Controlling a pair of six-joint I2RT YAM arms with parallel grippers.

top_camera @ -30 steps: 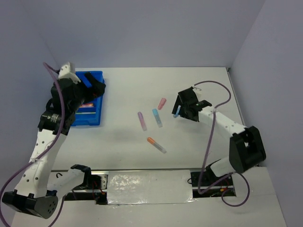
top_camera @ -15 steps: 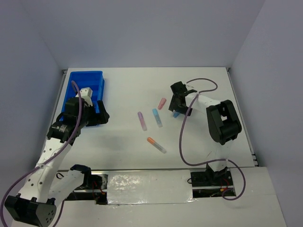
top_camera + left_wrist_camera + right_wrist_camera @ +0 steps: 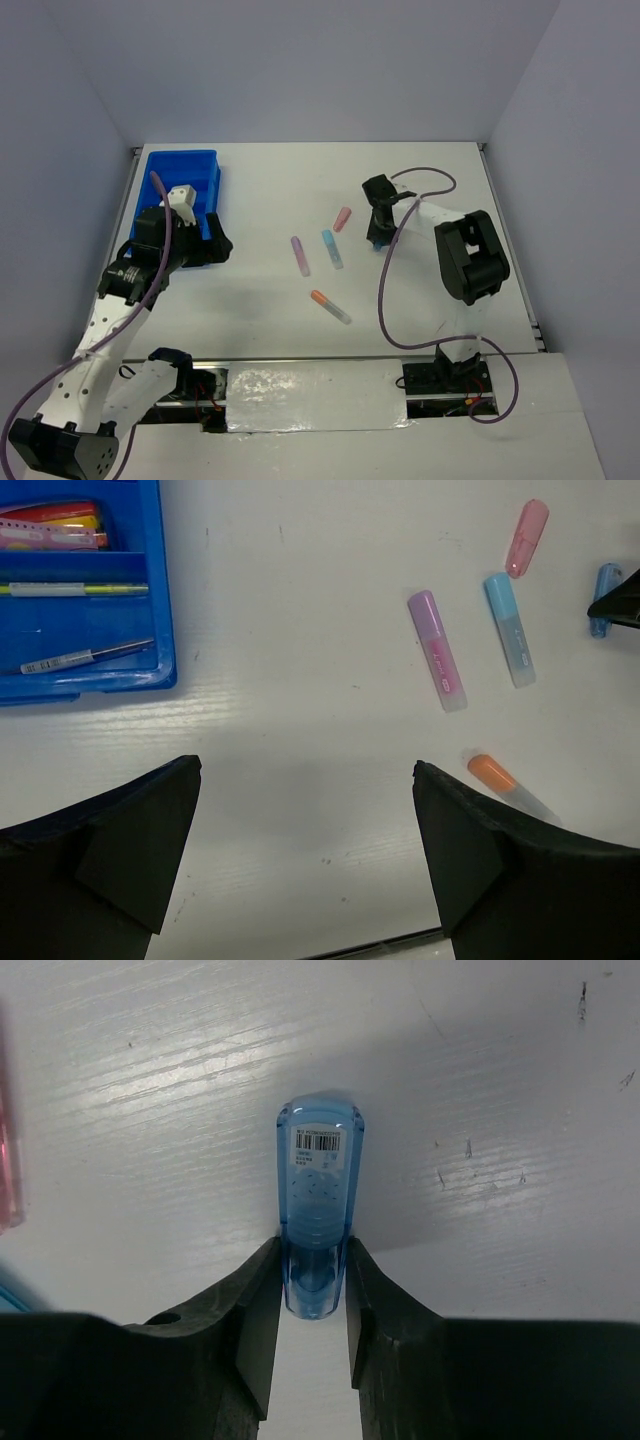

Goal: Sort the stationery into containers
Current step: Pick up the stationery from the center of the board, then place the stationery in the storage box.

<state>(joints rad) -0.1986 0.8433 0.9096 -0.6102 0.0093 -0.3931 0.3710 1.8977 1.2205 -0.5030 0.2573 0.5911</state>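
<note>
We see the right gripper narrowed onto the translucent blue marker, its jaws pressed against both sides of the marker's near end. The marker lies flat on the worktop a little right of centre, near the pink marker. The left gripper hangs spread wide and holds nothing, above bare worktop by the near end of the blue tray, which sits at the far left corner with a yellow pen and a dark pen in the same compartment. Between the arms a purple marker, a light blue marker and an orange marker lie apart from one another.
</note>
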